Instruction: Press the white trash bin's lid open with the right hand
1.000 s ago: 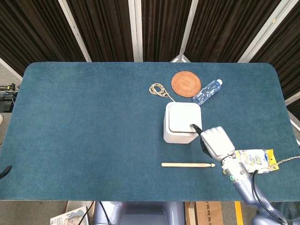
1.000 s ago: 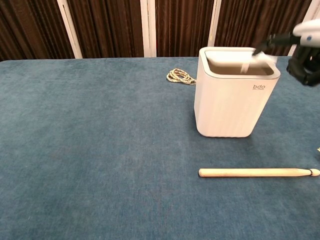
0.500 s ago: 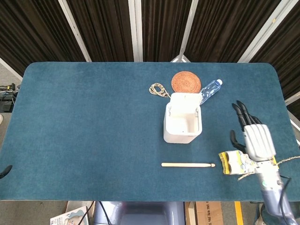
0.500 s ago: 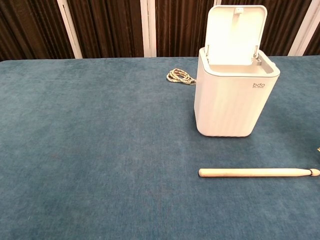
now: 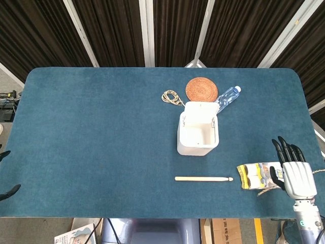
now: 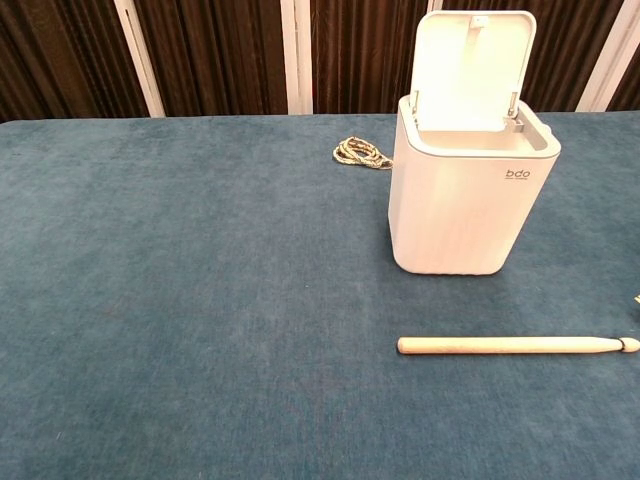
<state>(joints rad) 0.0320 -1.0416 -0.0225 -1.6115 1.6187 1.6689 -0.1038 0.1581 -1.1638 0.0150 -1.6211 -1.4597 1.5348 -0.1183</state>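
The white trash bin (image 5: 197,136) stands right of the table's middle with its lid (image 5: 201,107) swung up and back, so the empty inside shows. In the chest view the bin (image 6: 468,205) has its lid (image 6: 473,66) standing upright behind the opening. My right hand (image 5: 295,175) is well away from the bin, at the table's front right corner, palm down with fingers spread and holding nothing. Only dark tips of my left hand (image 5: 10,191) show at the far left edge. Neither hand appears in the chest view.
A wooden stick (image 5: 203,179) lies in front of the bin, also in the chest view (image 6: 515,345). A snack packet (image 5: 258,175) lies beside my right hand. Behind the bin are a woven coaster (image 5: 201,89), a water bottle (image 5: 225,98) and a coiled cord (image 5: 172,97).
The right hand was touching the shut lid's front; the lid has sprung open, and the hand has drawn back to the front right corner, fingers spread.
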